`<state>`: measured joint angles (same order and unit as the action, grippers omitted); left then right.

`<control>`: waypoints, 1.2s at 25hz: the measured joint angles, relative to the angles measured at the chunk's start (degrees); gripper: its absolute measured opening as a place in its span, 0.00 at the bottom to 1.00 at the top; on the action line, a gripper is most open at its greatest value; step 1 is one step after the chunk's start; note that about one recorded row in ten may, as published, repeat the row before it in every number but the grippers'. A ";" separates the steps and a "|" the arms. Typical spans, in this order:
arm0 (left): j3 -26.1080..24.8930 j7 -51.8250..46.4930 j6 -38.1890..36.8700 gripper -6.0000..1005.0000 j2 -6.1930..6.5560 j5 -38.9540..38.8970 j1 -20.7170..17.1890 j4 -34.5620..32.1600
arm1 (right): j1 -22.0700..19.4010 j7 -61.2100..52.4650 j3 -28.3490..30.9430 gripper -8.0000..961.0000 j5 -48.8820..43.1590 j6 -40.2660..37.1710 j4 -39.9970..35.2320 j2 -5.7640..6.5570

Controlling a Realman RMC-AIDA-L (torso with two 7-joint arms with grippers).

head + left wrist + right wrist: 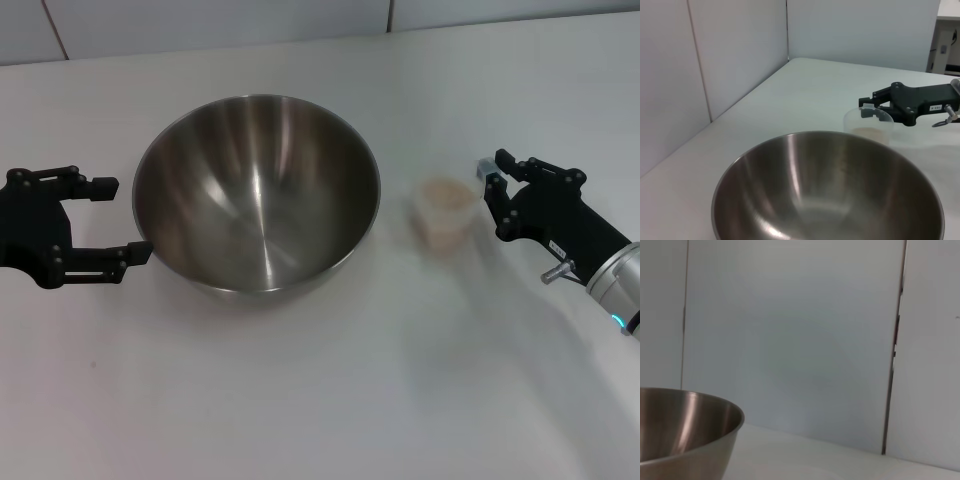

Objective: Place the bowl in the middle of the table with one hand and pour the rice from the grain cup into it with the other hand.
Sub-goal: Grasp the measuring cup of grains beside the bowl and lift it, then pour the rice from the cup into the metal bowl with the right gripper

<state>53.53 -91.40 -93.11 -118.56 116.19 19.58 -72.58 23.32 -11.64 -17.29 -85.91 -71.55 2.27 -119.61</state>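
Note:
The large steel bowl (257, 190) stands empty on the white table (300, 400), a little left of the middle. My left gripper (122, 220) is open just left of the bowl, with its near fingertip (140, 252) right at the bowl's wall. The small clear grain cup (445, 208) stands upright to the right of the bowl, with rice (447, 195) in it. My right gripper (493, 198) is closing just right of the cup. The left wrist view shows the bowl (830, 190), the cup (868, 122) and the right gripper (875, 102) behind it. The right wrist view shows only the bowl's side (685, 430).
White wall panels (740, 55) run along the table's far edge and past its left side. Bare tabletop lies in front of the bowl and the cup.

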 joint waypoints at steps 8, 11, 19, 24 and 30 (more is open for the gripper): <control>0.00 0.00 0.04 0.83 0.02 0.00 -0.03 0.56 | 0.08 0.05 0.32 0.09 0.00 -1.55 0.02 0.00; 0.00 0.00 0.04 0.83 0.08 0.00 -0.03 0.91 | -0.19 0.05 1.62 0.06 -0.02 -3.54 0.02 0.00; -0.01 0.07 0.04 0.83 0.10 0.00 0.38 0.95 | 1.27 10.13 6.33 0.03 -0.06 -19.56 0.80 0.00; -0.02 0.09 0.04 0.83 0.02 0.01 0.71 0.95 | 7.91 32.07 6.55 0.03 -0.32 -19.13 6.62 0.00; -0.01 -0.02 0.03 0.83 0.00 0.00 0.91 0.91 | 12.59 74.01 6.84 0.03 -0.57 -14.07 15.63 -0.23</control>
<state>53.52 -91.42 -93.08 -118.57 116.19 20.49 -71.66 35.91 62.37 -10.45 -86.48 -85.62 17.90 -119.84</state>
